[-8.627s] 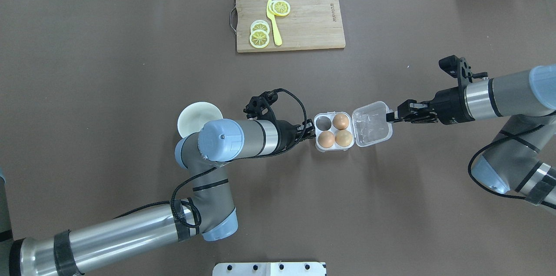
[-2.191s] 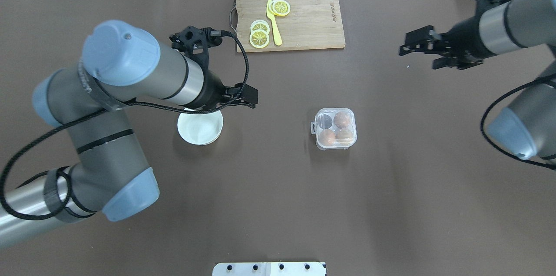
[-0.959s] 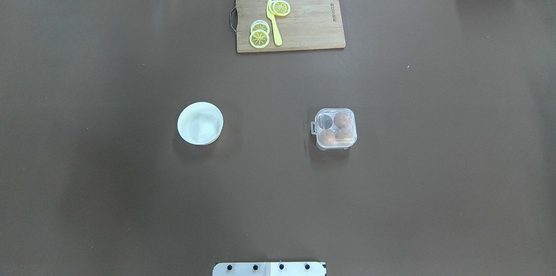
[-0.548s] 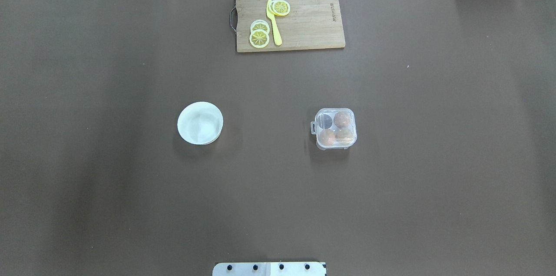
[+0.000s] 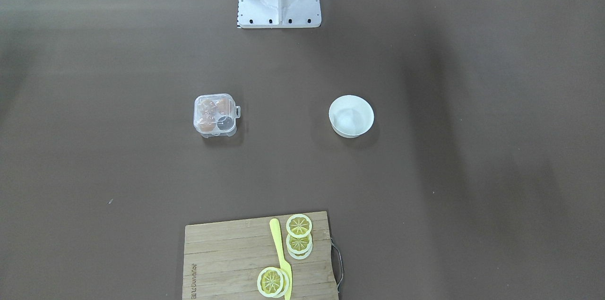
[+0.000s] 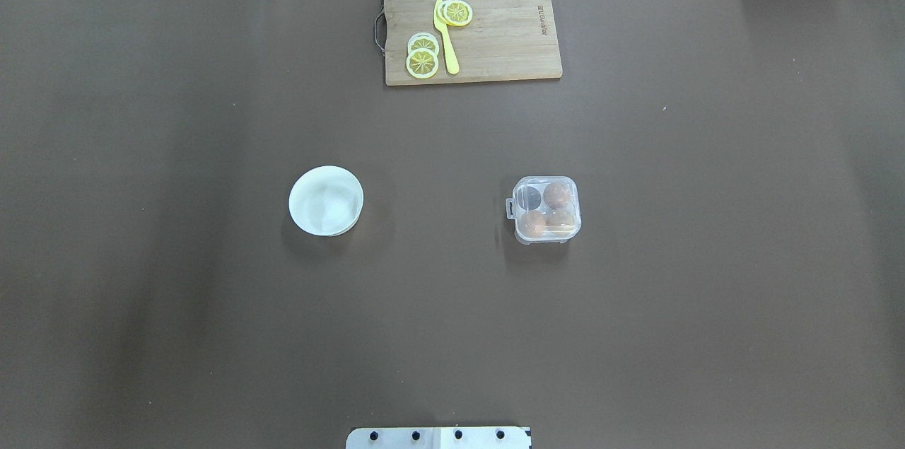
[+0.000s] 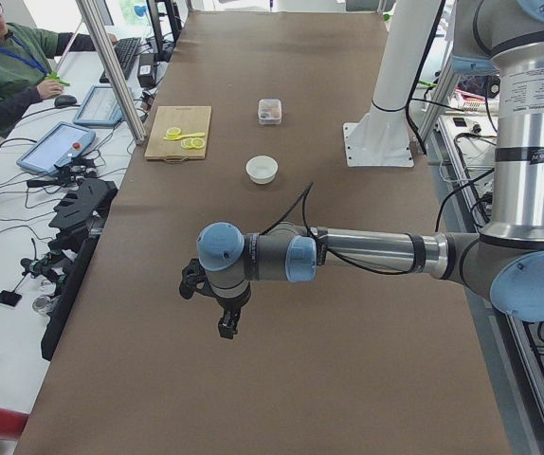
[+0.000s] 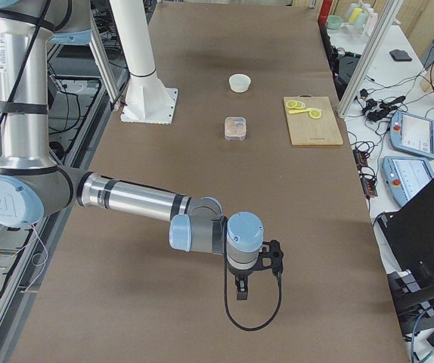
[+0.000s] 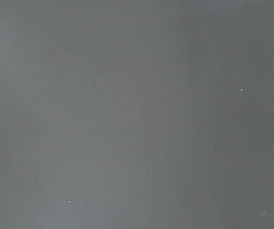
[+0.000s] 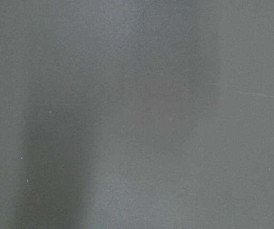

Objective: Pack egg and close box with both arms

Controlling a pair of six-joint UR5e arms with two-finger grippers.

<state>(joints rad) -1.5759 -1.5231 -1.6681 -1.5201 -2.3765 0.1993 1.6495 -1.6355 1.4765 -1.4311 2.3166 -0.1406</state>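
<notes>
The clear box (image 6: 544, 179) sits right of the table's middle with its lid down and its latch tab (image 6: 509, 208) on the left. Through the lid I see three tan eggs: the egg (image 6: 558, 194) at the back right and two at the front (image 6: 532, 223); one cell is empty. The same box (image 5: 213, 97) shows in the front-facing view. Both arms are outside the overhead and front-facing views. The left gripper (image 7: 226, 324) and the right gripper (image 8: 241, 290) hang over bare table near the table's ends, far from the box; I cannot tell whether they are open or shut.
A white bowl (image 6: 326, 200) stands left of the box. A wooden cutting board (image 6: 509, 46) with lemon slices (image 6: 422, 62) and a yellow knife (image 6: 446, 46) lies at the far edge. The white base pedestal (image 5: 279, 2) is at the near edge. A person sits at a desk (image 7: 11, 71).
The lid, open 8.6 s ago with both grippers at the box, is now shut. Both arms have drawn back out of the overhead view. Nothing on the table has moved in the last second.
</notes>
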